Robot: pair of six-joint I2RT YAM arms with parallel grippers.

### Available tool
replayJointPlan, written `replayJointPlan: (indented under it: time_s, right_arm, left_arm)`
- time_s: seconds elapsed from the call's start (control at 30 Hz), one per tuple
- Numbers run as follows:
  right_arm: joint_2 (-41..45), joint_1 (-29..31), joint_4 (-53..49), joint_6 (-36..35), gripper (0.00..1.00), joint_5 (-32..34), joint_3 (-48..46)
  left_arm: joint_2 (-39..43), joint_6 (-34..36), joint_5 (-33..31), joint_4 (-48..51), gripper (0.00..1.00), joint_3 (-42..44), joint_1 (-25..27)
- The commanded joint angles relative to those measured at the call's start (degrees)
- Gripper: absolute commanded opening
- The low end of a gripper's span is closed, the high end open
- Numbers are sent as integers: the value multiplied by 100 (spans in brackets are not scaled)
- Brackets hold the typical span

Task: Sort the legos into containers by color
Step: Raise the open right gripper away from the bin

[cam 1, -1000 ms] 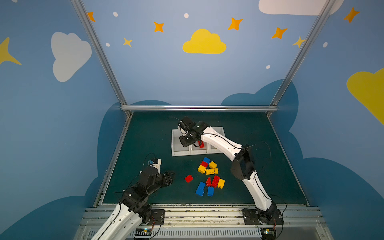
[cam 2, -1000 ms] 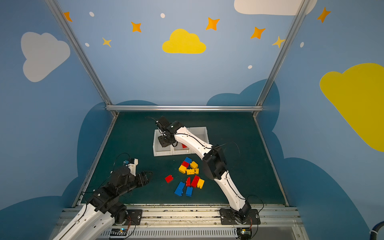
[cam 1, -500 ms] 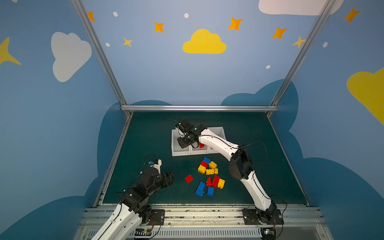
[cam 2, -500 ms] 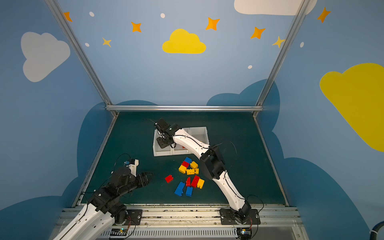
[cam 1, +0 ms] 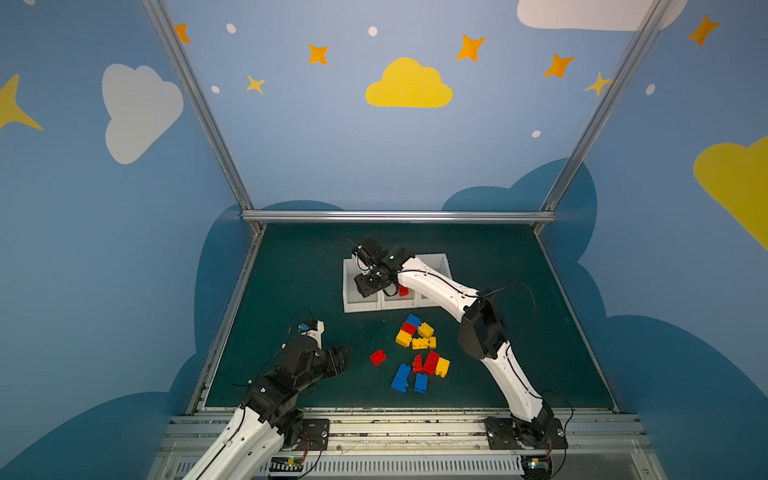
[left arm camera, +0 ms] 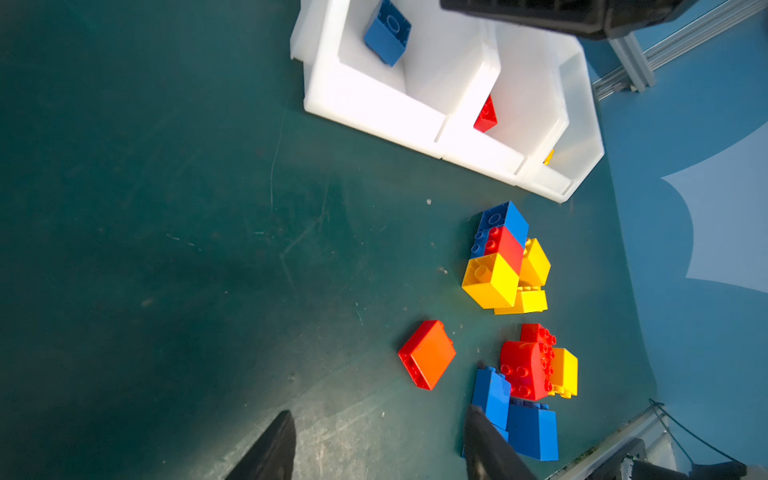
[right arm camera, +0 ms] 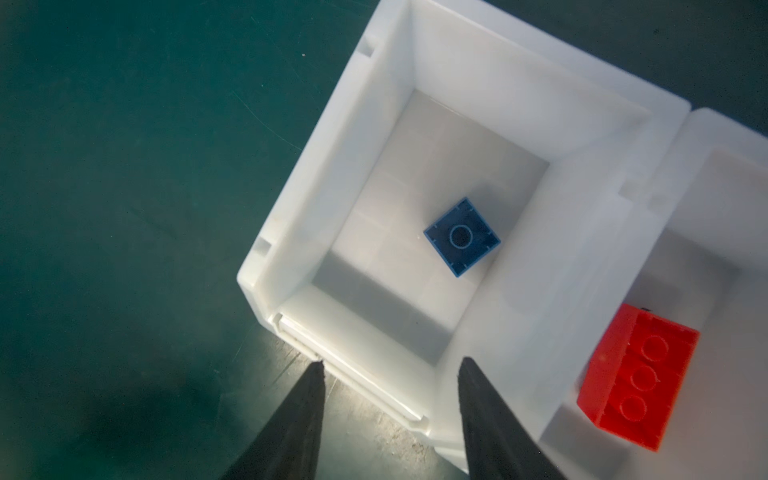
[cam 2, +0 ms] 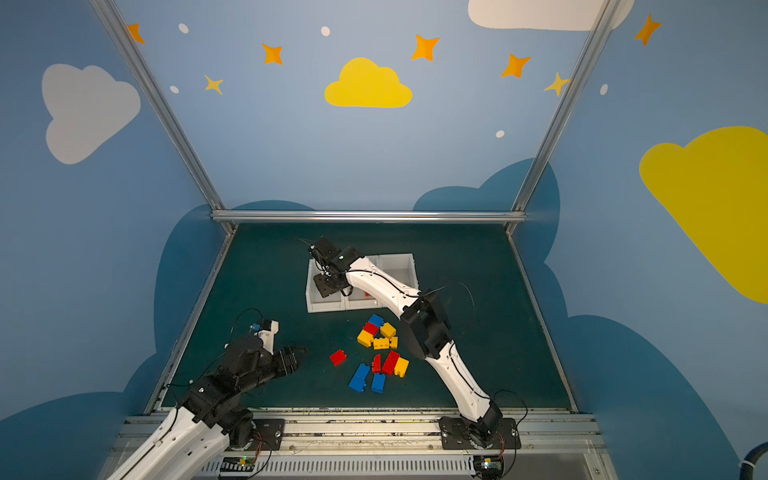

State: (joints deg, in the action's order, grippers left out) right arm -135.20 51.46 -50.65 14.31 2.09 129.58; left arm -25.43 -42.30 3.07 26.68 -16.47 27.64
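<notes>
Three joined white containers (cam 1: 361,305) (cam 2: 326,305) stand mid-table. My right gripper (right arm camera: 391,361) (cam 1: 368,282) hangs open and empty above the left bin's front lip. A blue lego (right arm camera: 461,237) (left arm camera: 387,32) lies on that bin's floor, studs down. The middle bin holds a red lego (right arm camera: 636,378) (cam 1: 403,290), and a sliver of a yellow lego (left arm camera: 549,157) shows in the right bin. Several loose legos (cam 1: 415,336) in red, yellow and blue lie in front of the bins, a lone red lego (left arm camera: 427,354) to their left. My left gripper (left arm camera: 379,411) (cam 1: 343,359) is open and empty, low near that red one.
The right arm's white links (cam 1: 436,286) stretch across the middle and right bins. A metal rail (cam 1: 395,415) borders the mat's front edge, and blue enclosure walls close in the sides and back. Bare green mat (cam 1: 291,291) lies left of the bins.
My right gripper has shifted a little to the left over the bins and its jaws have spread apart. The left arm has stayed still.
</notes>
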Motion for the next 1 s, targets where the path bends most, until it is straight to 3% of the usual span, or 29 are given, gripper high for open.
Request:
replayJointPlan:
  time_s: [0.0,0.2,0.6,0.97]
  right_arm:
    - [513,-4,-455,180,53,29,66]
    - [1051,-30,-1041,495,53,348,-299]
    - [3952,-471,320,2070,53,561,-4532]
    - [5225,-863,576,2748,53,625,-6174]
  left_arm:
    - [22,-7,58,-54,64,12,-24]
    - [-62,107,156,-142,64,12,-20]
    - [-1182,702,490,-503,64,-439,57]
    - [-2508,1204,555,-869,64,-999,549]
